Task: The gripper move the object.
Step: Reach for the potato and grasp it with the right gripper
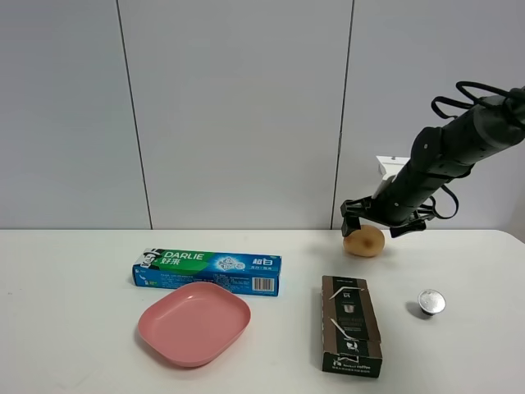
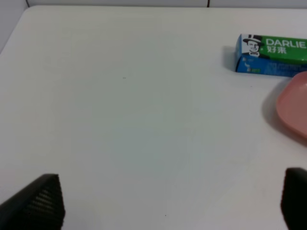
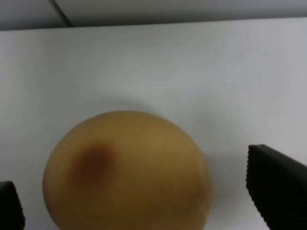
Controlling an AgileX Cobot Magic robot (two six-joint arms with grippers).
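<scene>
The object, a yellow-tan potato (image 1: 364,241) with a reddish-brown blotch, lies on the white table at the back right. My right gripper (image 1: 384,222) hovers just over it with its black fingers spread to either side. In the right wrist view the potato (image 3: 127,170) sits between the two open fingertips (image 3: 276,184), with a gap on each side. My left gripper (image 2: 172,201) is open over bare table; only its two black fingertips (image 2: 38,203) show, and it is out of the exterior high view.
A green Darlie toothpaste box (image 1: 207,271) and a pink plate (image 1: 194,322) lie at the centre left. A dark brown carton (image 1: 350,325) lies in front of the potato. A small silver capsule (image 1: 431,303) sits to the right.
</scene>
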